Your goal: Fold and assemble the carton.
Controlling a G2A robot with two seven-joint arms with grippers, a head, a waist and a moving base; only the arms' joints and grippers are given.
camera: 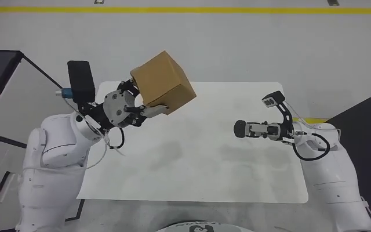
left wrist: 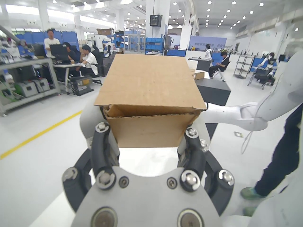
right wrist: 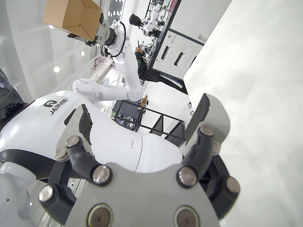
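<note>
A brown cardboard carton (camera: 163, 83), folded into a closed box, hangs tilted above the far left part of the white table (camera: 232, 174). My left gripper (camera: 152, 103) is shut on the carton's near end; in the left wrist view the carton (left wrist: 149, 93) sits between the two fingers (left wrist: 191, 140), one flap edge slightly raised. In the right wrist view the carton (right wrist: 71, 11) is held up by the left arm. My right gripper (right wrist: 144, 116) stands open over the table's right side (camera: 240, 129), holding nothing.
The white table surface spreads below both arms, with bare room in its middle and near edge. A black frame (camera: 17, 64) stands off the table's left side. A yellow floor line (camera: 185, 9) runs beyond the far edge.
</note>
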